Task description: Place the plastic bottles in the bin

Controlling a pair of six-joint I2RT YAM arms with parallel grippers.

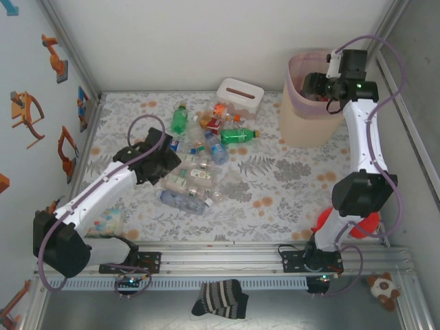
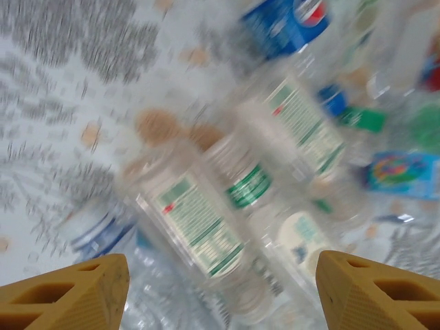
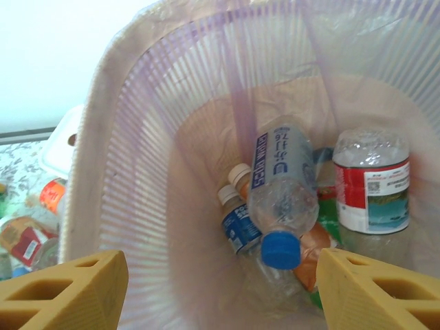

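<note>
left wrist view: left gripper [image 2: 221, 278] spread, empty, above clear bottles [image 2: 251, 182] heaped centre-frame. right gripper [image 3: 221, 275] spread, empty, over bin [image 3: 113, 158], several bottles inside. judged light, crushable, slick; grip mid-body across the label [image 2: 201, 221].

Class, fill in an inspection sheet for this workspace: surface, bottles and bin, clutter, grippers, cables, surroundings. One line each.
Surface: floral-patterned table, metal rail along the near edge.
Job's things: plastic bottles heaped centre-left; beige bin far right, pink-lined, several bottles inside.
Clutter: white tissue box behind the heap; striped sock and stuffed toy beyond the near rail.
Grippers: left gripper over the heap, jaws open, empty; right gripper above the bin, jaws open, empty.
Cables: purple cables loop along the left arm and right arm.
Surroundings: pale walls; orange fixtures on the left wall.
</note>
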